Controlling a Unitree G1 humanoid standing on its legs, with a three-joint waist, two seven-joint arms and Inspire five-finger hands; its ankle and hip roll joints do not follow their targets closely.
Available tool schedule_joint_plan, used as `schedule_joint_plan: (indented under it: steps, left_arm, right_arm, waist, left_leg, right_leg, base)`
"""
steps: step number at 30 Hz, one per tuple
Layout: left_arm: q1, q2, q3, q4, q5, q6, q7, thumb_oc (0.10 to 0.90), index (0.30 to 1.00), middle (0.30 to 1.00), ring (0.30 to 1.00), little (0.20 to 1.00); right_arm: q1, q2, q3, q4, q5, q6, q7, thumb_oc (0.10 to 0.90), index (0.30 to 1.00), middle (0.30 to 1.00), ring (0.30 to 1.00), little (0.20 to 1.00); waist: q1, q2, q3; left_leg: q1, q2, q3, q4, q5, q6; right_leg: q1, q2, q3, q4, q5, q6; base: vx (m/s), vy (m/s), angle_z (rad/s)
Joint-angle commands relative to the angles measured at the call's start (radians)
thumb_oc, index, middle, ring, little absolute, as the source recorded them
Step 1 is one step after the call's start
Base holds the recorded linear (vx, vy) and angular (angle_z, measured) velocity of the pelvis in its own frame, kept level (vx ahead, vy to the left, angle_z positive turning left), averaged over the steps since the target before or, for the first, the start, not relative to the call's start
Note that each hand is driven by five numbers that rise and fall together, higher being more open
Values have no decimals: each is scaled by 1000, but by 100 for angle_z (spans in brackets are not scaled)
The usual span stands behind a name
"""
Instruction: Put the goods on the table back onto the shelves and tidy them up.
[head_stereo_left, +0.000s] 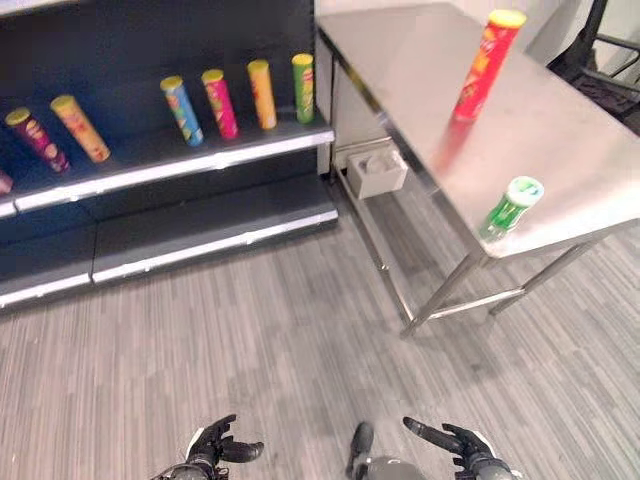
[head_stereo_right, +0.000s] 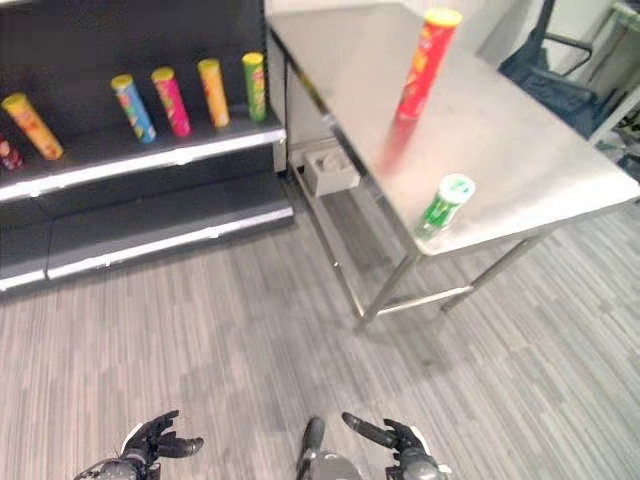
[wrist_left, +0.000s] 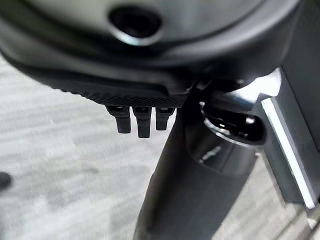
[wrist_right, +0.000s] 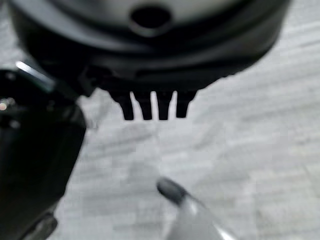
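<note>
On the steel table (head_stereo_left: 560, 150), a tall red canister with yellow lid (head_stereo_left: 483, 65) and a short green white-lidded canister (head_stereo_left: 509, 208) stand upright, while the left hand (head_stereo_left: 212, 445) and right hand (head_stereo_left: 455, 445) hang empty with fingers relaxed.

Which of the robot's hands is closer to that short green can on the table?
The right hand. It hangs low over the floor, well short of the green can at the table's near edge. The left hand hangs equally low, farther to the left.

Left hand (head_stereo_left: 215, 447) showing dark, matte black fingers, lower left of frame. Right hand (head_stereo_left: 455, 443) showing dark with white trim, lower right. Wrist housings showing black, rounded, glossy, ribbed edge.
</note>
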Motion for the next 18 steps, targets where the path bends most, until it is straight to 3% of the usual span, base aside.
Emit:
schedule_joint_plan:
  steps: [1, 2, 3, 4, 5, 7, 10, 14, 16, 18]
  left_arm:
    - [-76, 54, -23, -66, -1, -38, 11, 800, 900, 900, 900, 900]
    - [-88, 51, -25, -63, -3, -40, 13, 800, 900, 900, 900, 900]
    - [-94, 48, -31, -62, 2, -40, 16, 800, 900, 900, 900, 900]
    - [-93, 48, -30, -61, 3, -40, 17, 800, 900, 900, 900, 900]
    - [-93, 48, -30, -61, 3, -40, 17, 800, 900, 900, 900, 900]
    - [-93, 46, -32, -57, 0, -43, 22, 800, 900, 900, 900, 900]
    - [-91, 40, -35, -34, 4, -46, 24, 800, 900, 900, 900, 900]
    - [-87, 40, -16, 38, 17, -48, 36, 800, 900, 900, 900, 900]
    - [-71, 60, 17, 73, 25, -48, 37, 800, 900, 900, 900, 900]
    - [-42, 71, 57, 92, 48, -48, 31, 800, 900, 900, 900, 900]
  right_arm:
    - [27, -50, -11, 6, 51, -18, -35, 800, 900, 900, 900, 900]
    - [24, -53, -10, 8, 54, -18, -37, 800, 900, 900, 900, 900]
    - [25, -58, -13, 9, 58, -21, -37, 800, 900, 900, 900, 900]
    - [25, -61, -11, 9, 58, -22, -36, 800, 900, 900, 900, 900]
    - [26, -61, -11, 8, 58, -22, -36, 800, 900, 900, 900, 900]
    - [25, -69, -17, 13, 52, -27, -42, 800, 900, 900, 900, 900]
    - [20, -61, -22, 32, 36, -28, -55, 800, 900, 900, 900, 900]
    - [20, -45, -82, 39, 67, -34, -89, 800, 900, 900, 900, 900]
    - [34, -63, -165, 7, 102, -42, -121, 800, 900, 900, 900, 900]
    - [112, -119, -310, -155, 112, -56, -176, 800, 900, 900, 900, 900]
  waist:
    - [9, -46, 46]
    - [16, -45, 60]
    - [25, -46, 60]
    - [34, -36, 59]
    - [35, -37, 60]
    - [48, -11, 56]
    - [42, 0, 51]
    - [27, -3, 30]
    - [18, -12, 17]
    - [4, -18, 2]
  left_leg:
    - [-214, 12, 12, 94, 168, 60]
    - [-240, 31, 43, 82, 138, 66]
    - [-271, 28, 82, -124, 87, 78]
    - [-282, 16, 56, -236, 123, 73]
    - [-277, 14, 58, -242, 126, 72]
    - [-302, -9, -42, -395, 212, 55]
    - [-265, -17, -60, -416, 196, 53]
    - [-191, -30, 12, -474, 180, 72]
    - [-143, -38, 67, -495, 161, 89]
    - [-100, -51, 104, -503, 133, 106]
  right_leg:
    - [76, -97, 13, -71, -29, 177]
    - [90, -93, 15, -71, -40, 179]
    - [104, -106, 28, -71, -51, 200]
    - [106, -99, 41, -71, -59, 206]
    - [107, -100, 41, -71, -60, 206]
    - [128, -85, 73, -71, -78, 210]
    - [138, -86, 99, -71, -77, 215]
    - [142, -111, 137, -66, -61, 236]
    - [131, -131, 167, -51, -49, 254]
    - [128, -151, 187, -35, -40, 275]
  base:
    - [157, -275, -14]
    - [243, -51, -11]
    - [251, 118, -33]
    - [218, 135, -12]
    - [129, 129, -14]
    - [167, 160, -34]
    - [126, 181, -66]
    - [112, 237, -74]
    - [132, 263, -76]
    - [151, 233, -64]
